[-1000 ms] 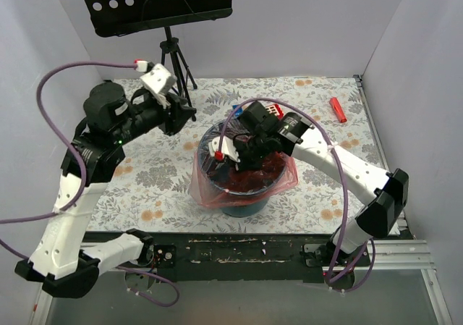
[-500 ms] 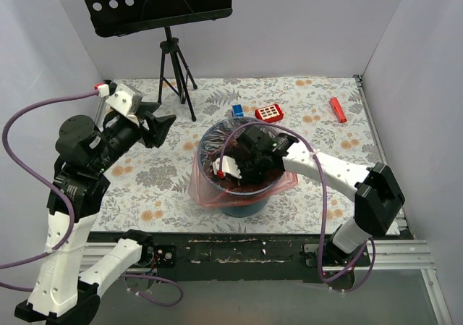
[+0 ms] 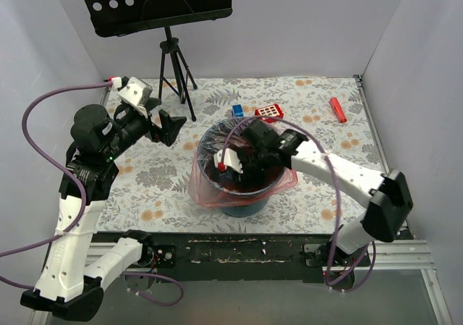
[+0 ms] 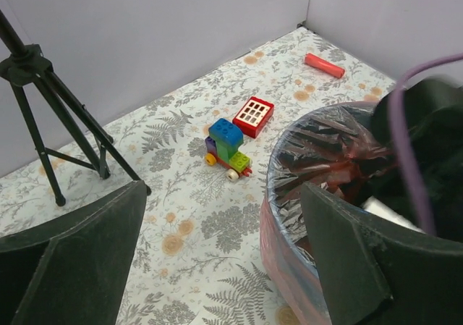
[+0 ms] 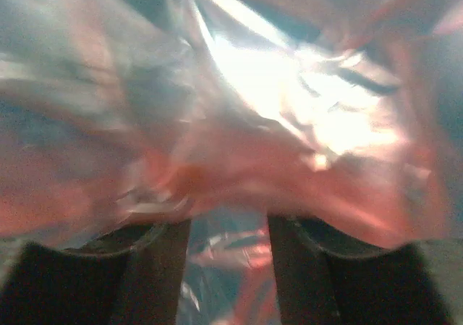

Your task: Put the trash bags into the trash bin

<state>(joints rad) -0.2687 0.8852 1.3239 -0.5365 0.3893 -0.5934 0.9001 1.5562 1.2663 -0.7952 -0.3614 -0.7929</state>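
The trash bag [image 3: 206, 192], thin pink-red film, lines the teal trash bin [image 3: 242, 209], its edge folded down over the rim. My right gripper [image 3: 247, 167] reaches down inside the bin. In the right wrist view its jaws [image 5: 222, 267] stand apart, with crinkled pink bag [image 5: 253, 122] filling the view beyond them and nothing pinched between them. My left gripper [image 3: 172, 127] hovers left of the bin, clear of it, wide open and empty. In the left wrist view [image 4: 217, 267] the bag-lined rim [image 4: 318, 151] lies just past its right finger.
A black tripod [image 3: 173, 64] with a music stand stands at the back left. Behind the bin lie a small brick toy [image 4: 228, 148], a flat red box [image 3: 269, 112] and, at the back right, a red stick [image 3: 337, 109]. Walls close in three sides.
My right gripper has opened inside the bin. My left gripper has shifted slightly further left and opened wide.
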